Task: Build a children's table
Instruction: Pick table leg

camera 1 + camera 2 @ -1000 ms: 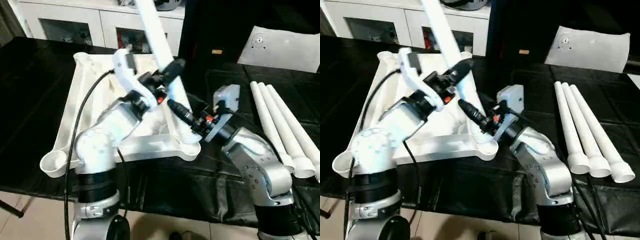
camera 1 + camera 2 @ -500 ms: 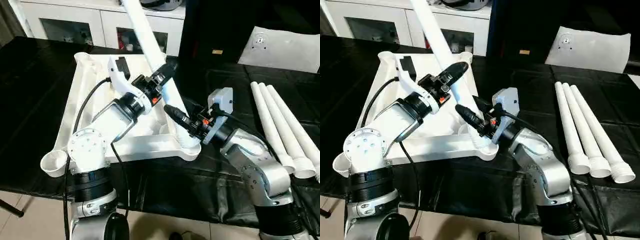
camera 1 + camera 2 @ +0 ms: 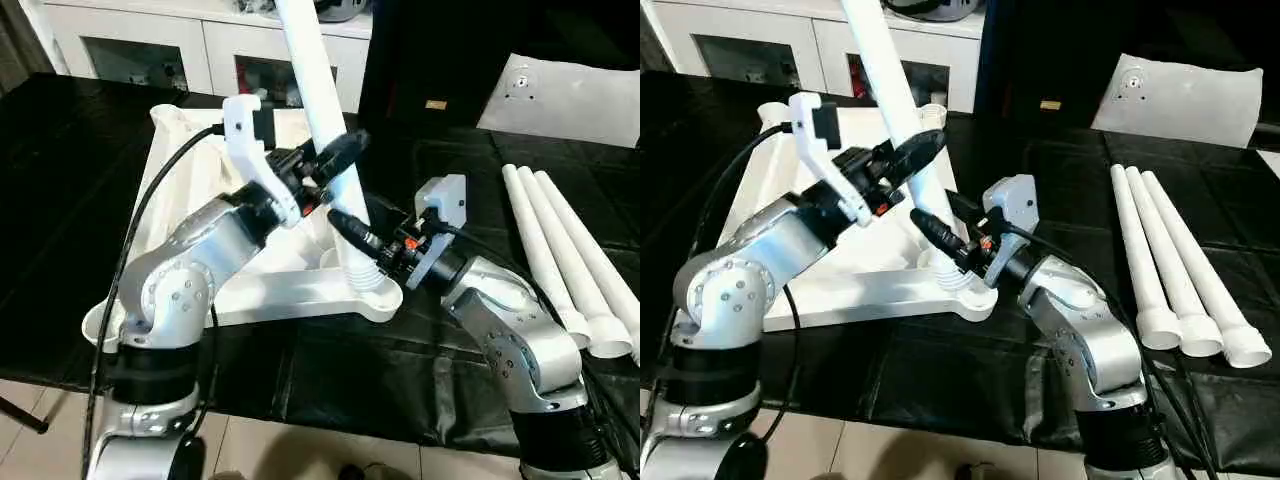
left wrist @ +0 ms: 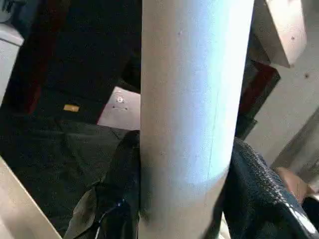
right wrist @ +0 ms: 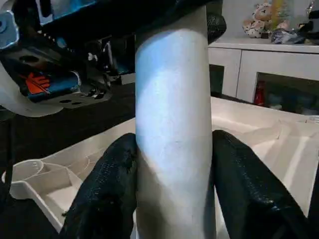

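Seating the first leg (image 3: 318,95) is what's going on: its threaded foot sits in the near right corner socket of the upside-down tabletop (image 3: 190,195) on the black table (image 3: 60,160), tilted back. Left claw (image 3: 335,160) grips it higher, right claw (image 3: 350,232) clamps low. Next it probably needs straightening and twisting home; three legs (image 3: 560,250) wait alongside.

Left gripper (image 3: 335,160) has closed tighter on the leg (image 3: 322,95), elbow swung outward; leg tilted back and forth and now stands steeper in its corner socket (image 3: 368,280).
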`<state>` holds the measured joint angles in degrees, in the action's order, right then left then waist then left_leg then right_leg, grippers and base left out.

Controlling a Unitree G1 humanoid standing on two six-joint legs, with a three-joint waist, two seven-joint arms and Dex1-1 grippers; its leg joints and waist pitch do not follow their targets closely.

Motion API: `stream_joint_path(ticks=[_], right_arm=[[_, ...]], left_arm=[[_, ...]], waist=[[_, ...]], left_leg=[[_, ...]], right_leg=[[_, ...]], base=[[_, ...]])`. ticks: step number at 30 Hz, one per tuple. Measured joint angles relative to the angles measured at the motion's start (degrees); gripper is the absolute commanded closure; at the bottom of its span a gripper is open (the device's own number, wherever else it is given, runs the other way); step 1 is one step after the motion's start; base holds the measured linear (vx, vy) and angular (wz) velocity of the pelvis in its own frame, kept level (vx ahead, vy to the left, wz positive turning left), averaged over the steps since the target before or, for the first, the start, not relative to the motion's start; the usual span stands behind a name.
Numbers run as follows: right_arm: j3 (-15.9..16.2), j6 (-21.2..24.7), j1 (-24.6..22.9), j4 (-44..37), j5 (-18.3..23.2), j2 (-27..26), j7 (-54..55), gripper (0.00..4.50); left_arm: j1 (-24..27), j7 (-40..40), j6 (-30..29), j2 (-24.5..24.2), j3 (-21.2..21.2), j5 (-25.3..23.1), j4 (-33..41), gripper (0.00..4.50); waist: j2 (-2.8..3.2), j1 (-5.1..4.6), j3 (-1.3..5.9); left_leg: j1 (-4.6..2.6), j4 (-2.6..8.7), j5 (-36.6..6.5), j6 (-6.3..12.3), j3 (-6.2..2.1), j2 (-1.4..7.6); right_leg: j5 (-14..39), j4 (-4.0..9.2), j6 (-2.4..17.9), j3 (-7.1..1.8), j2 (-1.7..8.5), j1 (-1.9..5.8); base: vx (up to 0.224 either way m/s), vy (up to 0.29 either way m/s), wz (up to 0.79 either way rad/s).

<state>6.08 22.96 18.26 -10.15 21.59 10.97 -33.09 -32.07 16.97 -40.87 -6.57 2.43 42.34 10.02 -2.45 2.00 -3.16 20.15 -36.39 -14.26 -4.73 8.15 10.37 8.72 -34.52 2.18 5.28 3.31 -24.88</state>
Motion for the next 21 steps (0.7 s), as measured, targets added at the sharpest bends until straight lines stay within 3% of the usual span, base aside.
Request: stream_joint_path(ticks=[7,8,11,14,21], right_arm=[[0.1,0.02,0.0,0.16,-0.49,0.32,0.27,2.67],[0.07,0.1,0.05,0.24,-0.74,0.32,0.61,2.32],[-0.13,1.62,0.62,0.93,-0.29,0.23,1.33,1.96],[-0.93,2.03,0.99,0.98,0.97,0.37,1.18,1.79],[-1.36,3.65,1.74,1.04,1.4,0.92,0.41,1.21]], left_arm=[[-0.33,1.77,1.22,0.36,0.51,-0.56,-2.14,2.65],[-0.67,1.02,1.03,1.11,1.14,-0.26,-3.14,2.65],[-2.01,-0.51,0.55,1.46,1.4,-0.02,-5.87,2.65],[-2.24,-1.89,0.6,0.55,1.7,-2.23,-8.38,2.65],[-4.86,-2.2,0.63,-0.42,4.15,-2.77,-12.55,2.65]], waist=[[0.0,0.04,0.0],[0.0,0.05,0.0],[-0.02,0.0,0.0],[-0.02,-0.25,0.0],[-0.03,0.16,0.0]], left_leg=[[-0.06,0.0,0.2,-0.22,0.01,0.02],[-0.06,0.0,0.25,-0.23,0.01,0.02],[-0.06,0.0,0.35,-0.25,0.02,0.02],[-0.07,0.0,0.39,-0.32,0.0,0.05],[0.01,0.0,0.41,-0.3,-0.02,0.05]], right_leg=[[-0.03,-0.16,0.05,0.0,0.01,0.05],[-0.03,-0.19,0.05,0.0,0.03,0.05],[-0.03,-0.22,0.05,0.01,0.03,0.04],[-0.03,-0.27,0.05,0.04,0.0,0.02],[-0.03,-0.27,0.05,0.1,0.03,0.02]], base=[[0.0,0.0,0.0],[0.0,0.0,0.0],[0.0,0.0,0.0],[0.0,0.0,0.0],[0.0,0.0,0.0]])
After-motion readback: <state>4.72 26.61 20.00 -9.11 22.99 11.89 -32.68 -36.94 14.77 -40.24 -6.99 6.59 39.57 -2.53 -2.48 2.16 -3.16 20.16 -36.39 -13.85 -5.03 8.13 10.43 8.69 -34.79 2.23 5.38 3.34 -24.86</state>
